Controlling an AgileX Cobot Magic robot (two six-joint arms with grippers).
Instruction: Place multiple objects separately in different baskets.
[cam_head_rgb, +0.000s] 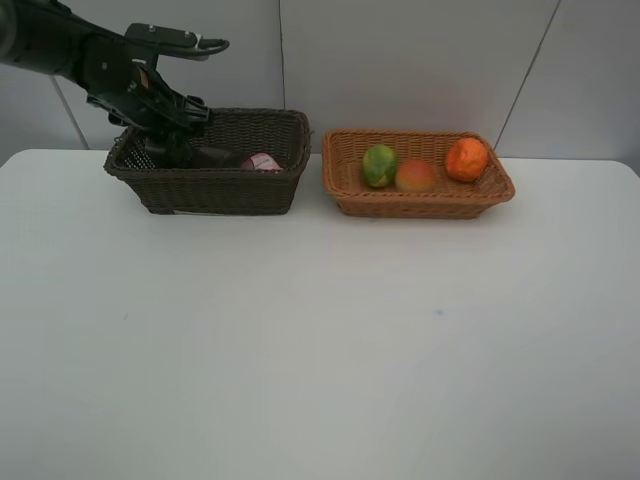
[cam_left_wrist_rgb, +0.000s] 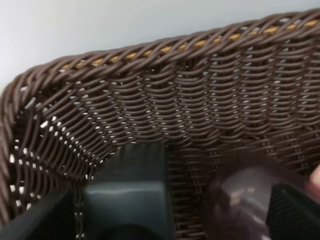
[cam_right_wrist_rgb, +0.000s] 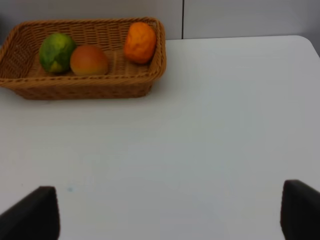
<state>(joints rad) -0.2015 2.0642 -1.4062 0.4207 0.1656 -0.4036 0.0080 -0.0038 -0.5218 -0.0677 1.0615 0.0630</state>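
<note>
My left gripper (cam_head_rgb: 172, 143) reaches down into the deeper dark brown basket (cam_head_rgb: 215, 190). In the left wrist view the left gripper (cam_left_wrist_rgb: 165, 222) is open, and the dark green pump bottle (cam_left_wrist_rgb: 125, 192) and the translucent mauve cup (cam_left_wrist_rgb: 242, 200) lie between its fingertips (cam_left_wrist_rgb: 35, 217). The pink white-capped bottle (cam_head_rgb: 262, 161) lies in the same basket. The shallower light basket (cam_head_rgb: 420, 205) holds the green fruit (cam_head_rgb: 379, 165), the peach (cam_head_rgb: 416, 176) and the orange (cam_head_rgb: 466, 159). My right gripper (cam_right_wrist_rgb: 170, 220) is open and empty over the bare table, out of the exterior view.
The two baskets stand side by side at the back of the white table (cam_head_rgb: 320, 340), close to the wall. The right wrist view shows the light basket (cam_right_wrist_rgb: 85, 85) with the three fruits, well away from the right gripper.
</note>
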